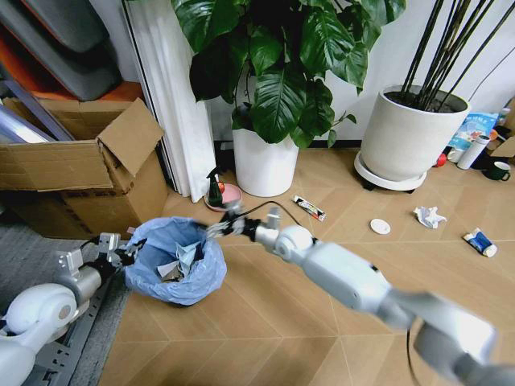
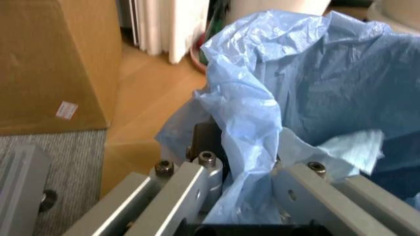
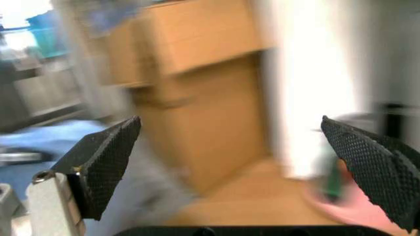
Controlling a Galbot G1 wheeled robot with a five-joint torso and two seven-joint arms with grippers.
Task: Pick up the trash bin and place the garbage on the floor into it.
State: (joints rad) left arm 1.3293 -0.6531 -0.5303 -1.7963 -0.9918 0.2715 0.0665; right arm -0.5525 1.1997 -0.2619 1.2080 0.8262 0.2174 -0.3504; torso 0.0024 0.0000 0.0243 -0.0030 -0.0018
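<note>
Figure: bin held at its rim, right arm over the opening.

The floor [image 1: 265,322], chevron planks, carries everything. The largest container is the cardboard box [image 1: 88,173] at my left, flaps open; I cannot see inside it. Two white plant pots [image 1: 264,165] stand along the back wall and hold foliage only.

The trash bin [image 1: 175,261] sits just in front of the box, at the edge of the grey mat [image 1: 32,261]. Its blue bag puffs out over the rim, and inside I see crumpled pale pieces lying on the liner. My left hand [image 1: 121,251] is at the bin's near-left rim; in the left wrist view its fingers [image 2: 190,189] close on the rim with bag plastic bunched between them, so I read it as holding the bin.

My right hand [image 1: 228,226] hangs just above the far rim, blurred in motion. In the right wrist view its pads [image 3: 105,160] stand wide apart with nothing between them.

Garbage on the floor, well apart from the bin: a printed wrapper [image 1: 309,208], a white round lid [image 1: 380,227], a paper wad [image 1: 429,216] and a blue-white packet [image 1: 480,242].

To do this step well, I judge that I should keep the left grip steady so the thin liner does not slip, and swing the empty right hand clear before moving the bin.
</note>
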